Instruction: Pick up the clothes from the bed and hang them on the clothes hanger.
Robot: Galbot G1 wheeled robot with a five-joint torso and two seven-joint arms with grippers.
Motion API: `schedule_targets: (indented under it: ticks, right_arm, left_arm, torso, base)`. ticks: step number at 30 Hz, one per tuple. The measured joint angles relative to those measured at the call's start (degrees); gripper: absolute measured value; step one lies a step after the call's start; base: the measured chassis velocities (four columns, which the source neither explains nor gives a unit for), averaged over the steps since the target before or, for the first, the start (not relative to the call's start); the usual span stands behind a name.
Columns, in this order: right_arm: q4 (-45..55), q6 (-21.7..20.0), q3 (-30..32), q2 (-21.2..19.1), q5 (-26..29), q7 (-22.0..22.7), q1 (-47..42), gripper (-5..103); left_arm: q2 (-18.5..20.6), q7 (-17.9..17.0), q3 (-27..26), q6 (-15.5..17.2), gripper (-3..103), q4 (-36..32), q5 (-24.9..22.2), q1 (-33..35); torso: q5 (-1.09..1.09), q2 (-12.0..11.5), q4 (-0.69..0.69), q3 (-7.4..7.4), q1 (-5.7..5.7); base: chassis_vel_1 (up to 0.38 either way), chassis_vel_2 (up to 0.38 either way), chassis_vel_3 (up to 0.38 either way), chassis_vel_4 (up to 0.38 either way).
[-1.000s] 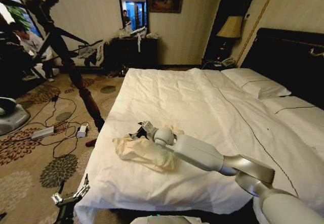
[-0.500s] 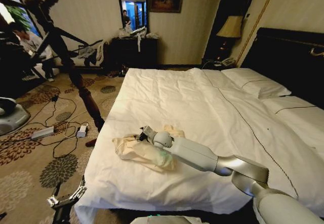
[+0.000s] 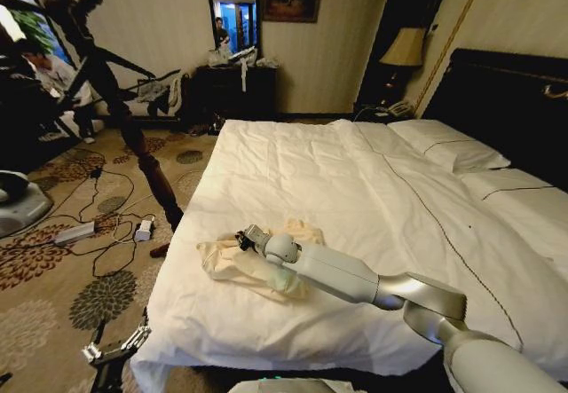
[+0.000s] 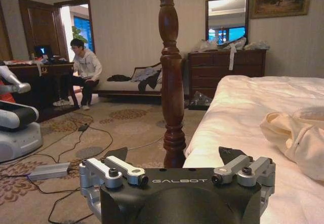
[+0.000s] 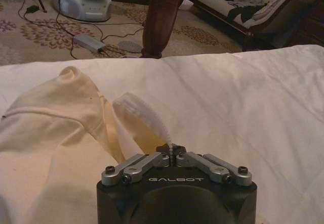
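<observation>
The clothes (image 3: 238, 267) are a crumpled cream shirt lying near the left edge of the bed (image 3: 355, 180), which has a white duvet. My right gripper (image 3: 246, 236) reaches across the duvet to the shirt's top edge. In the right wrist view the right gripper (image 5: 172, 152) is shut on a ribbed edge of the clothes (image 5: 55, 133), which rises slightly from the jaws. My left gripper (image 3: 114, 349) hangs low beside the bed's front left corner. It is open (image 4: 174, 155) and holds nothing, with the clothes (image 4: 296, 133) to one side. The clothes hanger is out of view.
A tall dark wooden coat stand (image 3: 142, 158) rises from the patterned carpet just left of the bed, close before the left gripper (image 4: 171, 82). Cables and a power adapter (image 3: 75, 231) lie on the floor. A dresser (image 3: 235, 87) stands at the far wall; pillows (image 3: 448, 145) lie by the black headboard.
My right gripper has come down a little towards the shirt, and has closed on its edge. The left gripper has shifted slightly beside the bed.
</observation>
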Motion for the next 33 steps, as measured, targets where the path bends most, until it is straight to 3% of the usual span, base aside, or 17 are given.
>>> schedule_targets:
  ticks: [4,8,16,21,27,33]
  right_arm:
    - [0.9,0.2,4.1,0.9,1.2,1.2,0.0,0]
    - [5.0,-0.7,9.4,0.3,6.0,3.8,2.6,0]
    - [15.7,-4.2,16.7,-7.0,16.9,10.0,10.8,0]
    - [18.1,-5.3,19.6,-8.8,22.1,14.1,15.0,0]
    - [16.9,-5.6,20.8,-7.9,26.9,16.4,23.2,0]
    - [11.9,-5.7,20.1,-3.4,32.2,17.5,34.3,0]
  left_arm:
    - [0.1,0.0,0.0,-0.1,100,-0.1,0.0,0.1]
    - [0.1,0.0,0.4,0.0,100,-0.7,0.2,-0.1]
    - [-0.3,0.0,1.6,0.6,100,-2.5,1.8,-0.5]
    - [-0.2,0.0,1.8,0.6,100,-3.5,2.1,-0.5]
    - [-0.1,0.0,2.3,0.6,100,-4.3,2.5,-0.3]
    - [0.4,0.0,2.7,-0.1,100,-4.4,2.4,-0.2]
  torso:
    - [0.00,0.0,0.01,0.00,0.00]
    - [0.00,0.0,0.02,0.00,0.00]
    - [0.01,0.0,0.00,0.00,0.00]
    - [0.02,0.0,-0.01,0.00,0.00]
    - [0.01,0.0,0.00,0.00,0.00]
    - [-0.01,0.0,0.01,0.00,0.01]
  base:
    - [0.000,0.000,0.000,0.000]
    - [0.000,0.000,0.000,0.000]
    - [0.000,0.000,0.000,0.000]
    - [0.000,0.000,0.000,0.000]
    - [0.000,0.000,0.000,0.000]
    - [0.000,0.000,0.000,0.000]
